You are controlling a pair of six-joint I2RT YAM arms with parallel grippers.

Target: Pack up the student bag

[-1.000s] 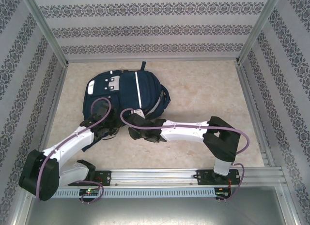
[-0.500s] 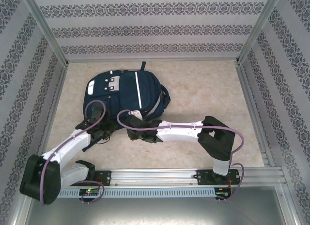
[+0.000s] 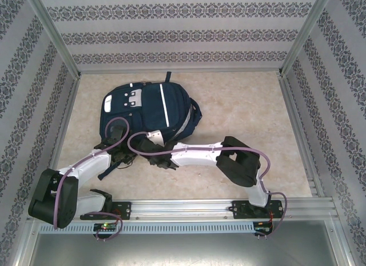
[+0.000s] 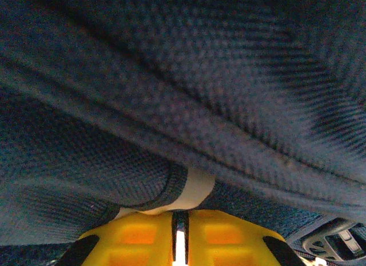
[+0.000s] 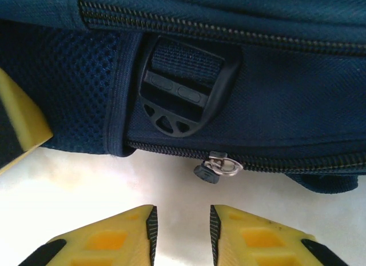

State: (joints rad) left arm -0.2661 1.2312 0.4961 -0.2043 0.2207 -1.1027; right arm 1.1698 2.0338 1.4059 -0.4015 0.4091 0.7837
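The student bag (image 3: 150, 104) lies flat on the table, navy blue with a thin white stripe and grey-white patches. My left gripper (image 3: 122, 154) is at its near left corner. In the left wrist view its jaws (image 4: 180, 215) stand almost together, pinching a fold of the bag's fabric (image 4: 171, 106) edged with a white band. My right gripper (image 3: 143, 142) is at the bag's near edge, open with nothing between its fingers (image 5: 182, 213). A metal zipper pull (image 5: 218, 167) hangs just ahead of the right finger. Above it sits a black strap buckle (image 5: 183, 97).
Patterned walls and a metal frame (image 3: 57, 43) enclose the beige table (image 3: 240, 106). A yellow finger (image 5: 17, 126) pokes in at the left edge of the right wrist view, beside the bag's mesh pocket (image 5: 74, 88). Free table lies right of the bag.
The left gripper has closed at the bag's near left corner. The right arm has slid left along the bag's near edge and its jaws opened slightly.
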